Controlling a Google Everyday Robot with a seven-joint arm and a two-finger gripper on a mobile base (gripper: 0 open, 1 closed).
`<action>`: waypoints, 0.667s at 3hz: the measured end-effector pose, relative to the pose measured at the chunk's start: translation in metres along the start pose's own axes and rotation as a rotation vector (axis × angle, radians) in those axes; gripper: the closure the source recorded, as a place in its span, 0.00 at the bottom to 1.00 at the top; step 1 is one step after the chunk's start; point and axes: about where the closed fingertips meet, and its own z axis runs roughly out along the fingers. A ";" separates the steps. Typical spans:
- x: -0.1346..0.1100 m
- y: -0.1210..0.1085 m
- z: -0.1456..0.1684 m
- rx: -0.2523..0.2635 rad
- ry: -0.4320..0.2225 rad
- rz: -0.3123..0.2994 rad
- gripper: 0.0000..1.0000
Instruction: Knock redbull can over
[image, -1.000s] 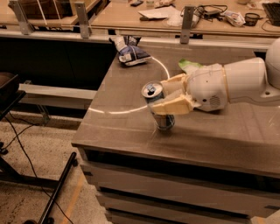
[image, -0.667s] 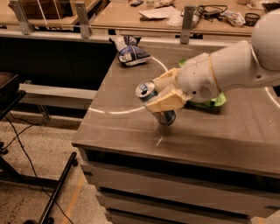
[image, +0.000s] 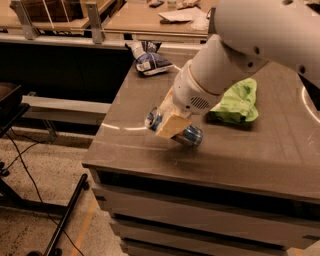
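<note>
White arm angled down across table, gripper opening around steeply tilted redbull can

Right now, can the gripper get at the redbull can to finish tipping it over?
Likely yes. The gripper is opening around the redbull can, which leans steeply, close to the table edge. The lime-green bag lies apart behind it, not in the way.
</note>
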 end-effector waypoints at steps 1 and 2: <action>0.015 0.000 0.016 -0.014 0.194 -0.004 0.33; 0.034 -0.007 0.025 -0.014 0.333 0.003 0.11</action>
